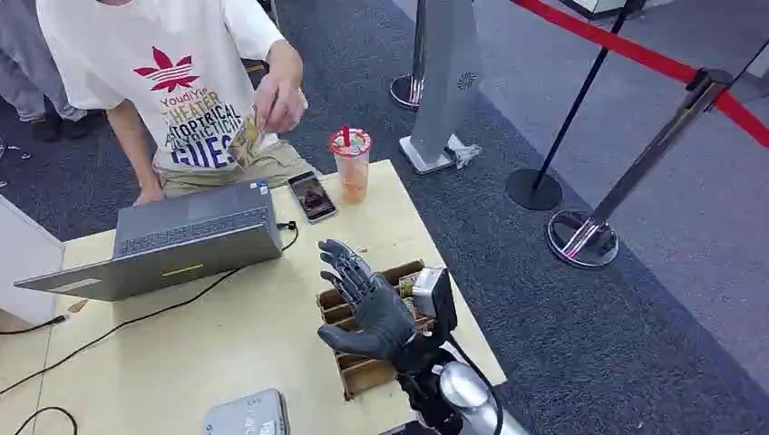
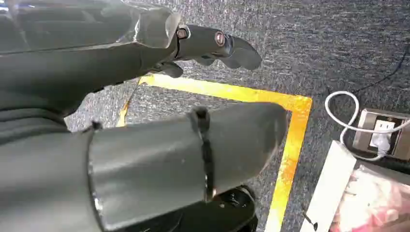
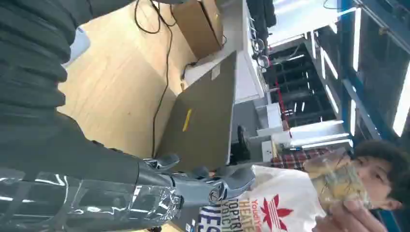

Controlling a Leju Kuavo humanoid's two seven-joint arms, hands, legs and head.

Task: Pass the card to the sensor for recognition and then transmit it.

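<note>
Right hand (image 1: pixel 367 304): held open above the wooden rack (image 1: pixel 363 362), fingers spread, nothing gripped.
Left hand (image 2: pixel 145 96): fingers extended, nothing held.
Card (image 1: pixel 245 138): held by the person's hand (image 1: pixel 279 100).

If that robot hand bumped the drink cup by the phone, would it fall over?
Probably, yes. The drink cup looks tall and narrow-based, so a nudge near its top could tip it. It seems only about half full, and it stands close to the table edge and the phone.

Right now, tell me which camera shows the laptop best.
Head view: the laptop sits whole on the table, its keyboard visible, in front of the person. The right wrist view catches its lid back and yellow sticker, past the right hand. The left wrist view looks at the floor.
</note>
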